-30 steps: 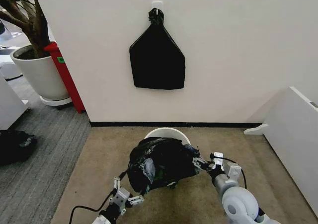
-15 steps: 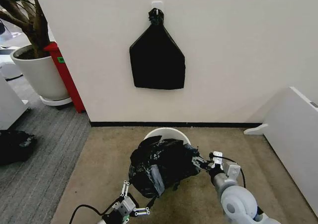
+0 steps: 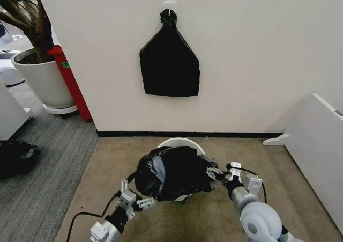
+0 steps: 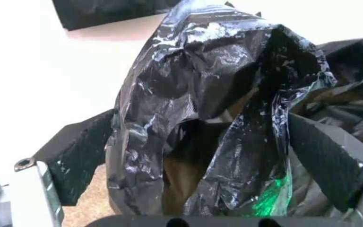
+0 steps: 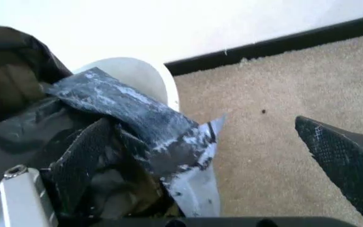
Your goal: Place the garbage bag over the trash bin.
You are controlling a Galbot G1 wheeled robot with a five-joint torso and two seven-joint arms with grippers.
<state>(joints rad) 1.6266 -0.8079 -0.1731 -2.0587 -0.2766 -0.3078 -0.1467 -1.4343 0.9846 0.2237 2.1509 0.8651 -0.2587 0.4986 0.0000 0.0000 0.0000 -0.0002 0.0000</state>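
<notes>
Right now I see my left gripper [image 3: 135,195] low in the head view, fingers spread wide with the lower left edge of the garbage bag [image 3: 172,173] lying between them; in the left wrist view the crinkled black film [image 4: 219,109] hangs in the gap and neither pad presses on it. My right gripper [image 3: 216,174] sits at the bag's right side. In the right wrist view its fingers also stand well apart, a fold of bag [image 5: 137,123] draped over one finger and the other finger out over bare carpet. The bag is bunched loosely over the near side of the trash bin [image 3: 182,143], whose white rim shows behind the bag, toward the wall.

The bin stands on short tan carpet [image 3: 118,167], close to a cream wall [image 3: 257,54] with a black baseboard [image 3: 236,134]. A flat black bundle [image 3: 169,65] hangs from a hook on that wall. Grey carpet [image 3: 48,183] runs on my left, where a large white plant pot [image 3: 45,81] and a red post [image 3: 69,81] stand. A white panel [image 3: 316,145] leans on my right.
</notes>
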